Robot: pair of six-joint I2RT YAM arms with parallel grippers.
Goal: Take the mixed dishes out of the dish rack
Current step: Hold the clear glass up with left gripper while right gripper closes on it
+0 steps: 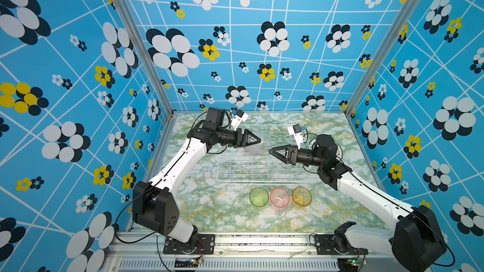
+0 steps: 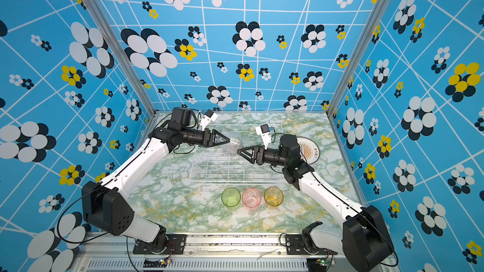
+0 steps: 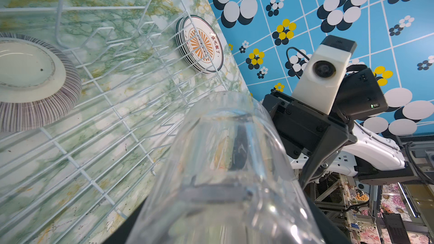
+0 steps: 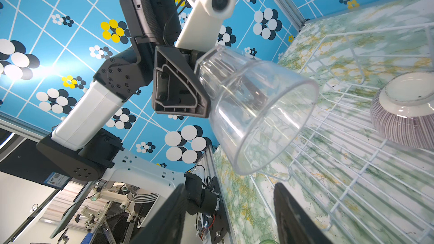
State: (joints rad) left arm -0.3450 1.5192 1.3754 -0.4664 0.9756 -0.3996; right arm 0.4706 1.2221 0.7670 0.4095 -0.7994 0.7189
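My left gripper (image 1: 255, 140) (image 2: 227, 141) is shut on the base of the clear tumbler (image 1: 256, 147) (image 3: 223, 172) (image 4: 258, 113). It holds the tumbler on its side above the white wire dish rack (image 1: 243, 176) (image 2: 222, 172). The tumbler's mouth faces my right gripper (image 1: 272, 150) (image 4: 229, 188), which is open with its tips just short of the rim. A striped ribbed bowl (image 3: 35, 78) (image 4: 404, 109) lies upside down in the rack. Both top views partly hide it. A stack of sunburst plates (image 2: 310, 150) (image 3: 199, 43) rests on the table past the rack's right side.
Green (image 1: 258, 197), pink (image 1: 279, 198) and amber (image 1: 301, 196) tumblers stand upright in a row on the marble table (image 1: 209, 213), just in front of the rack. Patterned blue walls close the left, back and right sides.
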